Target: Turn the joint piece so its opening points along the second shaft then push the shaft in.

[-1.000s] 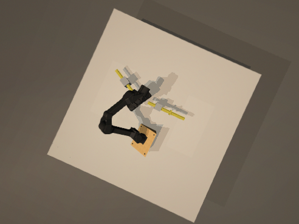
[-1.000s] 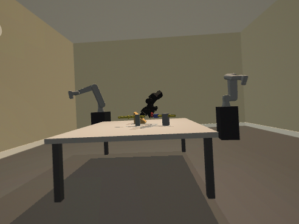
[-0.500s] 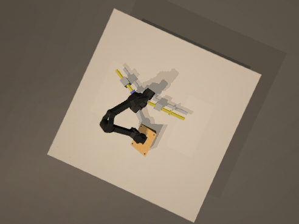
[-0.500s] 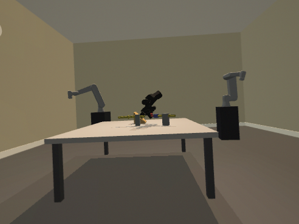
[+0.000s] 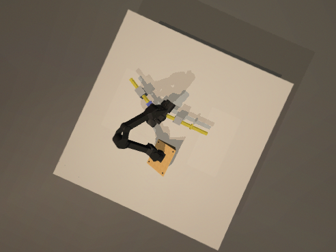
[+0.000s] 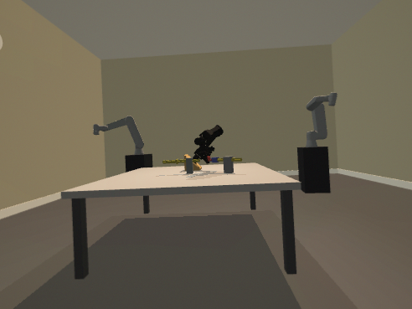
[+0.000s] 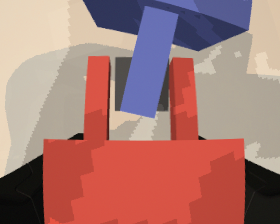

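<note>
The red joint piece (image 7: pixel 144 190) (image 6: pixel 208 158) has two prongs around a blue tongue (image 7: pixel 150 60) and a dark grey hinge part (image 7: pixel 120 100). The tongue slants between them. My gripper (image 7: pixel 135 143) (image 6: pixel 205 157) is shut on the red piece. The blue end (image 5: pixel 149 104) (image 6: pixel 214 160) joins the yellow first shaft (image 5: pixel 133 82) (image 6: pixel 237 159), held in a grey block (image 5: pixel 140 91) (image 6: pixel 228 165). The yellow second shaft (image 5: pixel 201 131) (image 6: pixel 169 162) passes through another grey block (image 5: pixel 179 119) (image 6: pixel 189 166). Its inner end is near my gripper in the top view. The joint's opening is visible.
The black arm (image 5: pixel 136 120) (image 6: pixel 215 131) bends over from its orange base plate (image 5: pixel 163 167) on the pale table (image 5: pixel 102 188) (image 6: pixel 167 186). A ridge (image 5: pixel 191 126) shows on the second shaft's outer part. Two grey arms (image 6: pixel 133 131) (image 6: pixel 319 119) stand on black pedestals beyond the table.
</note>
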Robot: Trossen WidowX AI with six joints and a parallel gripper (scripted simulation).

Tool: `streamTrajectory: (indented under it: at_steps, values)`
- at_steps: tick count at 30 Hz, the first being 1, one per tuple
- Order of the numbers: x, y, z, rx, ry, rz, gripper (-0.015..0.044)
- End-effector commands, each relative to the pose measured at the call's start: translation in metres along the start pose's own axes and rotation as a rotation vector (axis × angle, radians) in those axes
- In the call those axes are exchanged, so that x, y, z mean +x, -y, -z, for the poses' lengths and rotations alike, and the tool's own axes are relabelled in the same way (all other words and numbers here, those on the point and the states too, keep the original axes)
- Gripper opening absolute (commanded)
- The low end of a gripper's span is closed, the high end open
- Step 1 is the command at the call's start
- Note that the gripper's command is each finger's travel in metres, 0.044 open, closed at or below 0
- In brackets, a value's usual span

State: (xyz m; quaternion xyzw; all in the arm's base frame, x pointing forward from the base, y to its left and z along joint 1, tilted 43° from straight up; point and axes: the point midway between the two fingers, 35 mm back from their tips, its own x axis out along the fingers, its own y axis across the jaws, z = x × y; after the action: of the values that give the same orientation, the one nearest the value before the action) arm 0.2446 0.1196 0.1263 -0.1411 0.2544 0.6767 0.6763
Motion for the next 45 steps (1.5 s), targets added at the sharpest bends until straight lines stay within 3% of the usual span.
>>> streamTrajectory:
  at_steps: [1,21,26,29,40,45]
  values:
    - [0.0001,0.0001,0.0,-0.004,0.004,-0.001,0.0]
    - [0.0001,0.0001,0.0001,0.0,0.003,-0.001,0.0]
    - [0.0001,0.0001,0.0001,0.0,0.003,-0.001,0.0131]
    - [0.0001,0.0001,0.0001,0.0,0.003,-0.001,0.0147]
    - [0.0001,0.0001,0.0001,0.0,0.003,-0.001,0.0436]
    - [0.0001,0.0001,0.0001,0.0,0.003,-0.001,0.044]
